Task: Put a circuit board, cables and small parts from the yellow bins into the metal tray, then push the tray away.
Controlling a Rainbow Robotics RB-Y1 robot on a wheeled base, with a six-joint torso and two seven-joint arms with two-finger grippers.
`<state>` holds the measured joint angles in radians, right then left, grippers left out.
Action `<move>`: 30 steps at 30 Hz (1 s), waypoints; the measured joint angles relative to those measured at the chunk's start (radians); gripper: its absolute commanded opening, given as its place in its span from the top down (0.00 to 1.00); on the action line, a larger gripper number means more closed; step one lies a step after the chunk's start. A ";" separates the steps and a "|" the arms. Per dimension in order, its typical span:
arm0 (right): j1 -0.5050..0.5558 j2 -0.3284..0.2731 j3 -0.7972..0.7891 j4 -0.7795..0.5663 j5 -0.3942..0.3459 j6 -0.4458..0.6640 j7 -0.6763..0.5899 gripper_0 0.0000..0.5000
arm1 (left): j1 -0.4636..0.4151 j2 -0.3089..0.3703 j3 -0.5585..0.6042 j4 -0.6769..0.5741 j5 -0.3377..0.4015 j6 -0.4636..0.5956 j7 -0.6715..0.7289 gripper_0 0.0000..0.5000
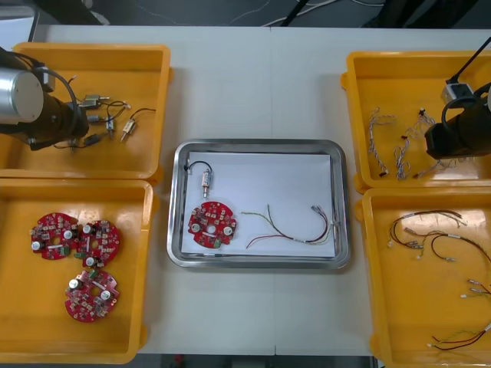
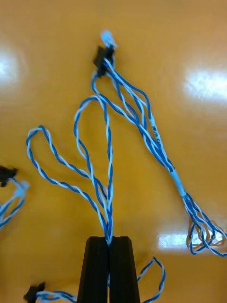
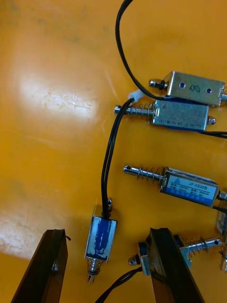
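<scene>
Though the shiny metal tray holds a round red circuit board, small metal part and red-and-yellow cable, the right gripper, right of it, clenches the outstanding twisted blue-and-white cable; the left gripper gapes left of it; pushing awaits.

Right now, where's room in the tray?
Bare: far right corner of the metal tray, between small metal part, rim and red and yellow cable. Crowded: around the round red circuit board. Right pincer grips a twisted blue and white cable; left pincer open.
</scene>
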<state>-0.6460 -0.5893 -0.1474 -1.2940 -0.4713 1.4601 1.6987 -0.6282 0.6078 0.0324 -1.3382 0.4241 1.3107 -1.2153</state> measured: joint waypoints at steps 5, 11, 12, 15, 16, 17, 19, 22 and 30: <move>0.002 0.000 -0.014 -0.074 0.000 0.065 0.001 1.00 | 0.013 0.001 0.000 0.000 0.015 -0.001 -0.015 0.00; 0.003 0.000 -0.070 -0.152 0.000 0.145 0.026 1.00 | 0.013 0.008 0.001 0.004 0.037 -0.001 -0.102 0.00; 0.003 0.000 -0.079 -0.166 0.000 0.156 0.026 1.00 | 0.013 0.010 0.001 0.006 0.042 -0.001 -0.115 0.00; 0.003 0.000 -0.095 -0.213 0.000 0.190 0.026 1.00 | 0.013 0.018 0.001 0.011 0.056 -0.001 -0.126 0.00; 0.004 0.000 -0.097 -0.228 0.000 0.199 0.026 1.00 | 0.013 0.020 0.001 0.013 0.061 -0.001 -0.126 0.00; 0.004 0.000 -0.097 -0.244 0.000 0.211 0.026 1.00 | 0.013 0.022 0.001 0.016 0.066 -0.001 -0.126 0.00; 0.004 0.000 -0.097 -0.277 -0.001 0.233 0.026 1.00 | 0.012 0.029 0.003 0.023 0.076 0.000 -0.126 0.00; 0.005 0.000 -0.097 -0.325 -0.002 0.260 0.027 1.00 | 0.007 0.038 0.012 0.039 0.086 0.017 -0.126 0.00; 0.005 0.000 -0.097 -0.455 -0.037 0.355 0.062 1.00 | -0.017 0.048 0.040 0.059 0.099 0.101 -0.126 0.00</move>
<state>-0.6409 -0.5893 -0.2448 -1.7486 -0.5083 1.8153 1.7604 -0.6451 0.6562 0.0728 -1.2793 0.5226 1.4113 -1.3412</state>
